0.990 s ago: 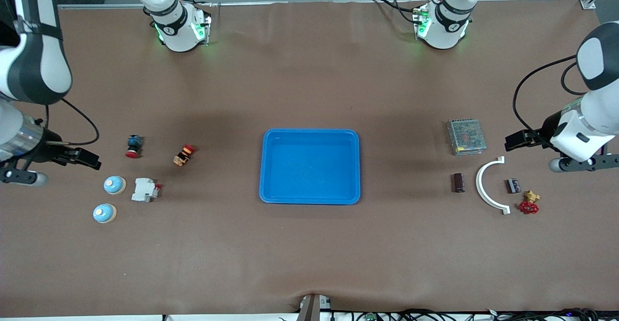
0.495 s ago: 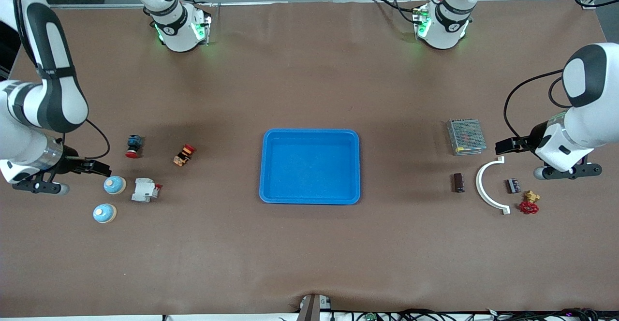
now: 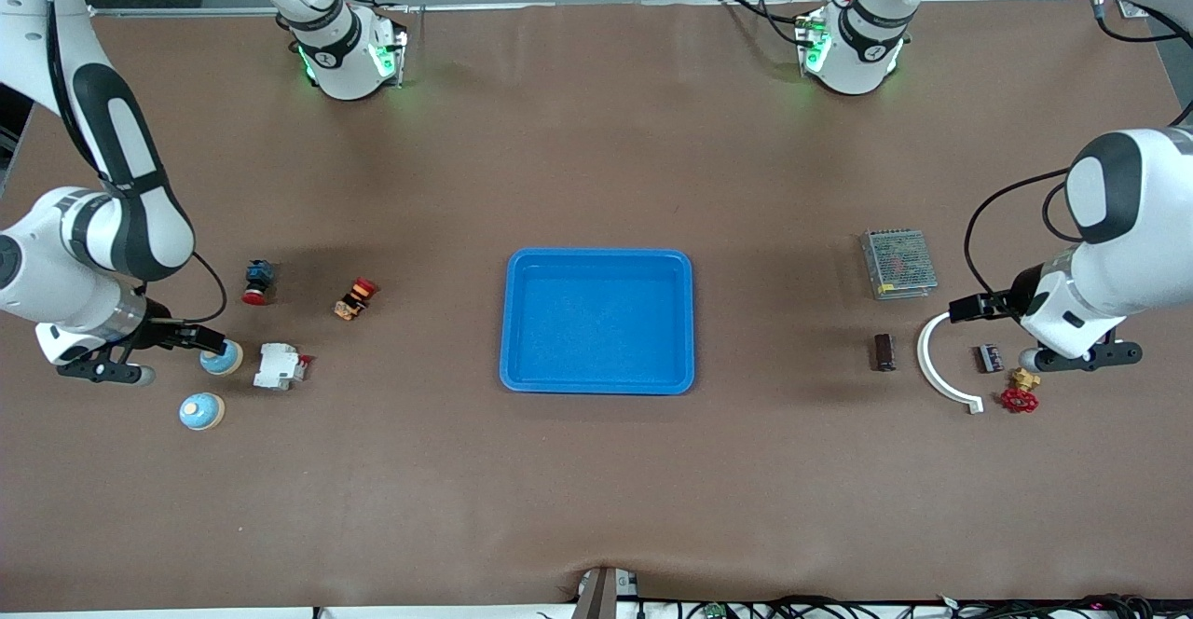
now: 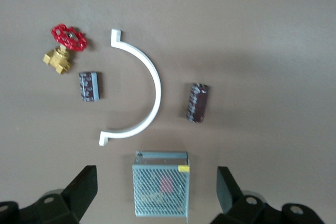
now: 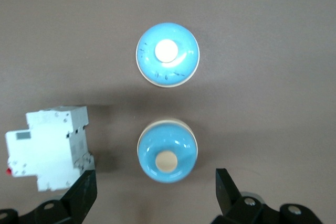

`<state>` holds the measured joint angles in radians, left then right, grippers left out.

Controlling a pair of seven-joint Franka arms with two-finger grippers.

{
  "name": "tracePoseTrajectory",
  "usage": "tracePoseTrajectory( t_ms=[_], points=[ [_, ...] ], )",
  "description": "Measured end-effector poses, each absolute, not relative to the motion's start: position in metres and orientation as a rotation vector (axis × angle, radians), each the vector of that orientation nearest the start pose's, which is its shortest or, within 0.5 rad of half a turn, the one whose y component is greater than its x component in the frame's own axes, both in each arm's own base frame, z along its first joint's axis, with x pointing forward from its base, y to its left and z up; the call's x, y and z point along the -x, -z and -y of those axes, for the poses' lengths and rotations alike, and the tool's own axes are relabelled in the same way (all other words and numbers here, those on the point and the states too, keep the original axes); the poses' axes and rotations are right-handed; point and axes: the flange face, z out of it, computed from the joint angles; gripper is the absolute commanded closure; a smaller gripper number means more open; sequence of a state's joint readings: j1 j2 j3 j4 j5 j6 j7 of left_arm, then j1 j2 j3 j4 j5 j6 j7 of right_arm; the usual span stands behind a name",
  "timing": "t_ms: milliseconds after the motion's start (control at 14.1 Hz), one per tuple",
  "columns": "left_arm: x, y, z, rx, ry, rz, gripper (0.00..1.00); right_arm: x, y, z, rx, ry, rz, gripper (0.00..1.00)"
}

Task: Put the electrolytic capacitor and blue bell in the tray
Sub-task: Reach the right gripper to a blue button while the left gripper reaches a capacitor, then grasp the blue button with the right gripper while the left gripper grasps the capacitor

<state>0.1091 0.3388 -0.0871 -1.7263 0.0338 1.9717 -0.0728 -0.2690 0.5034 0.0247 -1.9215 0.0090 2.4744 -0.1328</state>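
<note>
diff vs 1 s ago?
Both arms moved in over the table: right gripper open, now over the farther blue bell; left gripper open, over the white curved bracket, short of the electrolytic capacitor. Nothing grasped; objects and tray unmoved.

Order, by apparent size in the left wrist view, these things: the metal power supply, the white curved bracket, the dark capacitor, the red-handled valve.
Largest to smallest:
1. white curved bracket, widest span
2. metal power supply
3. red-handled valve
4. dark capacitor
The valve and capacitor look close in size, so their order is unsure.
</note>
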Motion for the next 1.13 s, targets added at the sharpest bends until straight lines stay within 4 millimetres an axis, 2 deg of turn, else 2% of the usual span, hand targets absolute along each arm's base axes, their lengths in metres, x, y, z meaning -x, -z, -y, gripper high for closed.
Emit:
tracePoseTrajectory(
  t_ms=[212,424,778,1132],
  points=[
    [-0.656,-0.36,-0.035,3.106,-0.14,0.131,0.0,-0.613,-0.205,0.154,3.128,0.099,-0.192,0.0],
    [-0.67,-0.334,-0.058,3.103,-0.122,0.172,0.0,-0.614,-0.189,0.154,3.129,0.122,-0.194,0.0],
    [-0.671,-0.292,-0.097,3.091,-0.148,0.222,0.0,-0.615,-0.18,0.156,3.129,0.114,-0.197,0.0],
    [-0.669,-0.266,-0.114,3.093,-0.177,0.259,0.0,-0.616,-0.173,0.157,3.128,0.105,-0.201,0.0]
  ],
)
